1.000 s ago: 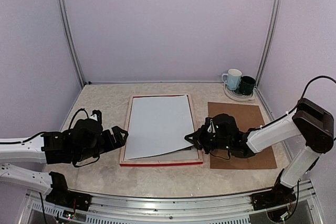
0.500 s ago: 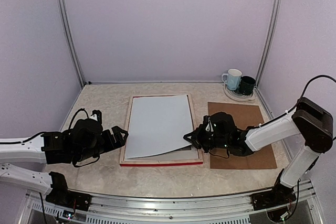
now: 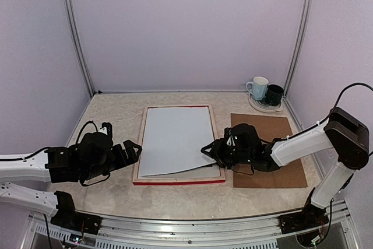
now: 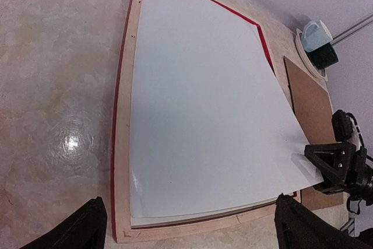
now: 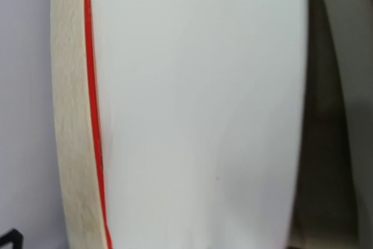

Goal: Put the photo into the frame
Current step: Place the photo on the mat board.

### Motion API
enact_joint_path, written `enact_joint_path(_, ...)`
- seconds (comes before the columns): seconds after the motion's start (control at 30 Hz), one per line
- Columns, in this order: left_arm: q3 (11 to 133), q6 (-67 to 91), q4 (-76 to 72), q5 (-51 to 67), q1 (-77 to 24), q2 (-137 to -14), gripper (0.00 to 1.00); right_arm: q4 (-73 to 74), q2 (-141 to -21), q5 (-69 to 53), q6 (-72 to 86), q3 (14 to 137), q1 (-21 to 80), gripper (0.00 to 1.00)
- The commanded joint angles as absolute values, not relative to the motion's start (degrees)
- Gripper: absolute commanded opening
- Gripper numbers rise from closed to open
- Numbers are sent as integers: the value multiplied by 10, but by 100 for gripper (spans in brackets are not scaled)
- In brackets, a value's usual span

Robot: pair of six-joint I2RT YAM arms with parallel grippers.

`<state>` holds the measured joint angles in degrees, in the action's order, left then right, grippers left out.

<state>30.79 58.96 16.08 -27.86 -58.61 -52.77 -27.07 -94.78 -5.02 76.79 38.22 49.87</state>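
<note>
At the left of the bench (image 3: pixel 105 115), the left fingers (image 4: pixel 87 228) are held wide apart beside the one frame (image 3: pixel 178 181), in which the one photo (image 3: pixel 175 138) is laid white back up, its near right corner raised. The sheet is judged light, floppy and easily creased, best taken at that corner, where the state of the right fingers (image 4: pixel 325 158) cannot be told; one backing board (image 3: pixel 280 129) and two mugs (image 3: pixel 258 87) are counted.

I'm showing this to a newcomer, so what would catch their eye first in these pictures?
A big white sheet, the photo back up, lies over the red-edged frame in the middle of the table. The right gripper sits at its near right corner, while the left gripper hangs open left of the frame. A brown board lies to the right.
</note>
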Motion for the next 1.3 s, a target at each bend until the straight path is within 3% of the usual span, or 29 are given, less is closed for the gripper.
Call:
enact_joint_path(0.0,305,590,148,-280,-589,-527,99,-254,-929,-39,749,396,504,45)
enact_joint_path(0.7,319,581,148,-282,-590,-537,99,-158,-910,-16,701,431,511,84)
enact_joint_path(1.27,310,585,145,-280,-589,-535,99,-74,-851,62,658,425,512,96)
